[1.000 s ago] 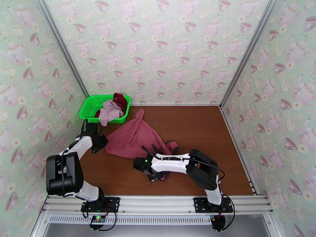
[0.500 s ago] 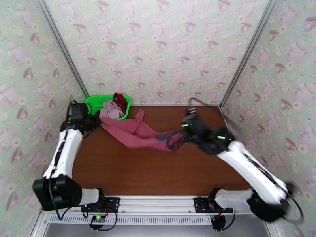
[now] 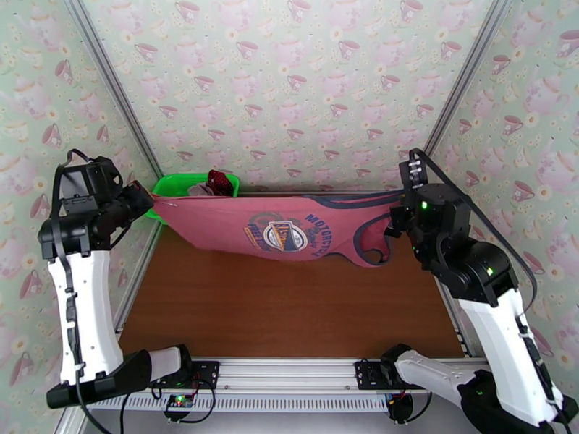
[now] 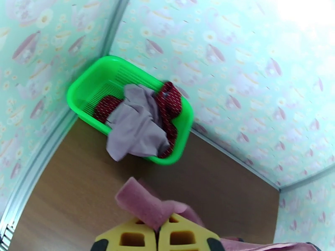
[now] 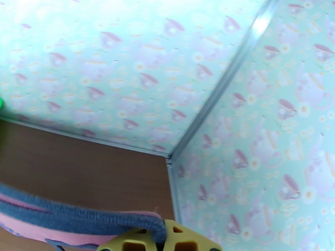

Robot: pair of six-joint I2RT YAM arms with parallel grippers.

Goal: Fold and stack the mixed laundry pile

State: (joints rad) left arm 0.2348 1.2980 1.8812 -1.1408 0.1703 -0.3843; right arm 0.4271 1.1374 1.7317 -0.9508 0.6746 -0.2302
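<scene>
The dusty-red tank top hangs stretched in the air between both arms, its chest text facing the top camera. My left gripper is shut on its left corner, seen as a pink fold between the yellow fingers. My right gripper is shut on the dark-trimmed strap at the right end. The pale mauve-pink piece and the dark-red white-dotted cloth lie in the green basket at the back left.
The brown table lies below the raised garment. Patterned walls close the back and both sides, with metal corner posts. The basket sits in the back-left corner.
Both arms have risen and pulled apart, lifting the tank top off the table and stretching it flat in the air. The left gripper moved up left, the right one up right.
</scene>
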